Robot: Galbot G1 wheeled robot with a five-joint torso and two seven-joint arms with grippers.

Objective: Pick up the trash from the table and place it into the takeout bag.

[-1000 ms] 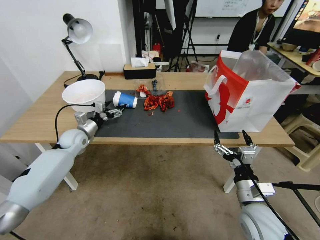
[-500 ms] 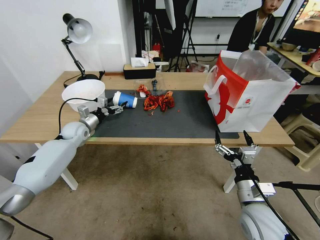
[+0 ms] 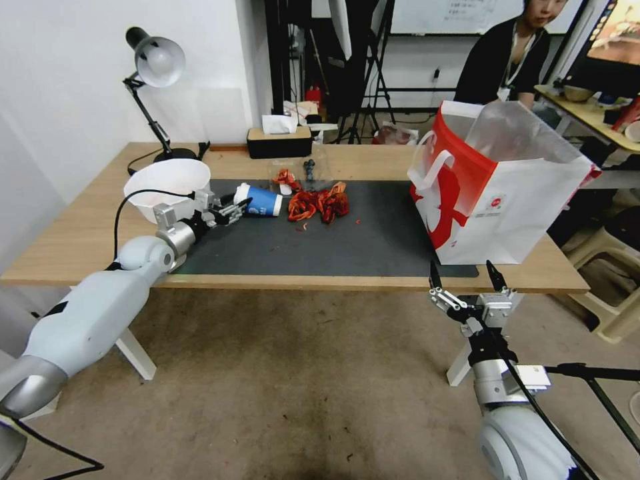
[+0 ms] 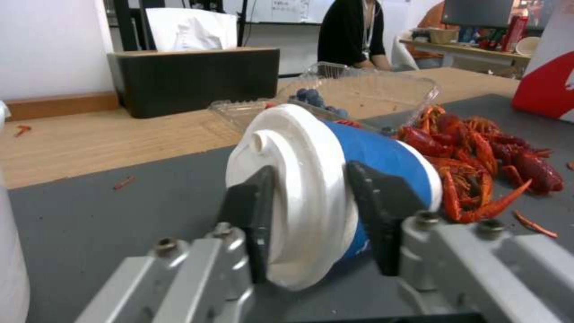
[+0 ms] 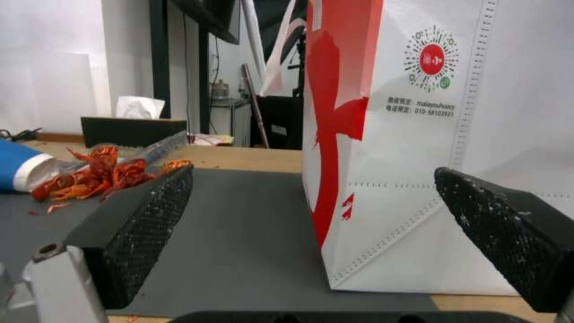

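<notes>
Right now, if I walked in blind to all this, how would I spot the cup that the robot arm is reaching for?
Find the dark grey mat on the long wooden table. Toward its left end, just left of the heap of red crayfish shells and right of the big white bowl, the blue paper cup lies on its side. It is the only blue thing there, white-lidded, its lid end between the left gripper's closing fingers.

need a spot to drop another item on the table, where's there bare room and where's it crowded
Bare: the mat between the crayfish shells and the takeout bag, and the wood at the near left corner. Crowded: the far left of the mat, where the left tool straddles the blue paper cup beside the white bowl.
</notes>
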